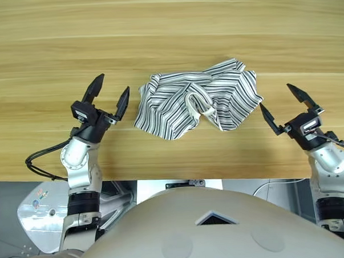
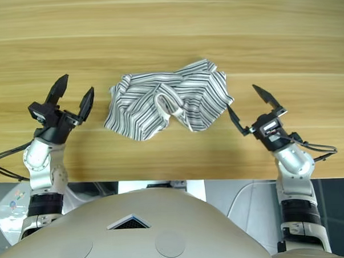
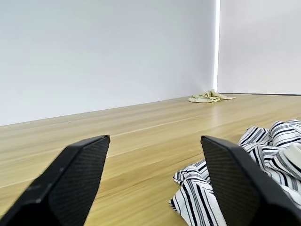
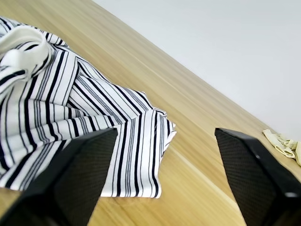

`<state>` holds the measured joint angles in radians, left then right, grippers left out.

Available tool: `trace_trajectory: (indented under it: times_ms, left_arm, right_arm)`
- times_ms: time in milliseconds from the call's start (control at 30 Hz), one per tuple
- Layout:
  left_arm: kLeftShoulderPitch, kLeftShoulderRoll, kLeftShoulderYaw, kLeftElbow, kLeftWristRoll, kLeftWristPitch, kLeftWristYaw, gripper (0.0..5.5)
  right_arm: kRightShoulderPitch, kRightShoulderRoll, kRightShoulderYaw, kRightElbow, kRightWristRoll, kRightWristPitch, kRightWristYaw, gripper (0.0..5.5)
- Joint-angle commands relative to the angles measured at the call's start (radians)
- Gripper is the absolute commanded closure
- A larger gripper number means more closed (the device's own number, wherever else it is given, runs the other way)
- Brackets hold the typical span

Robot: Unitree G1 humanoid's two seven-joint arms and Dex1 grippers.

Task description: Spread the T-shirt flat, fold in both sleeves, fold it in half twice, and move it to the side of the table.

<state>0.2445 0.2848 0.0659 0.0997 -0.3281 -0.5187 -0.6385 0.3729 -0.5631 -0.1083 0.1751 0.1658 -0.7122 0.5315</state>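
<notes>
Though the stickers point(image 1: 40, 195) on a pale panel below the wooden table's point(image 1: 167, 26) left near edge were too small to read, the left gripper point(image 1: 113, 83) hovered with jaws released and empty, just beside the crumpled striped T-shirt point(image 1: 177, 106) bunched mid-table. The right gripper point(image 1: 276, 96) flanked its other side, likewise spread. A pale cloth point(image 3: 210, 97) lay well apart, near the wall.

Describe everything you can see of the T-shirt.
The T-shirt is white with thin dark stripes and a cream ribbed collar, seemingly soft cloth. It lies crumpled in a heap, collar up, on the wooden table, between the open left gripper and right gripper; neither touches it.
</notes>
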Motion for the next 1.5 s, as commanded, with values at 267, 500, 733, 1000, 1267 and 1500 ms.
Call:
trace_trajectory:
  times_ms: [267, 500, 733, 1000, 1267, 1500]
  left_arm:
    - [0.004, -0.002, -0.010, 0.009, 0.019, -0.034, -0.017, 1.91]
    - [-0.082, -0.087, 0.038, 0.118, 0.092, -0.068, 0.158, 1.91]
    - [-0.063, -0.086, 0.018, 0.109, 0.112, -0.082, 0.154, 1.91]
    - [-0.063, -0.109, 0.015, 0.102, 0.114, -0.076, 0.176, 1.91]
    - [-0.069, -0.098, 0.004, 0.113, 0.128, -0.078, 0.167, 1.91]
    - [-0.064, -0.089, -0.011, 0.097, 0.109, -0.060, 0.134, 1.91]
  right_arm:
    - [-0.026, 0.006, 0.000, 0.005, -0.059, -0.040, 0.000, 1.67]
    - [-0.103, 0.085, -0.033, 0.076, -0.075, -0.009, -0.111, 1.67]
    - [-0.104, 0.100, -0.027, 0.070, -0.088, -0.018, -0.132, 1.67]
    - [-0.093, 0.119, -0.007, 0.038, -0.078, -0.047, -0.114, 1.67]
    - [-0.120, 0.099, -0.006, 0.077, -0.115, -0.043, -0.114, 1.67]
    - [-0.119, 0.091, 0.000, 0.062, -0.106, -0.031, -0.100, 1.67]
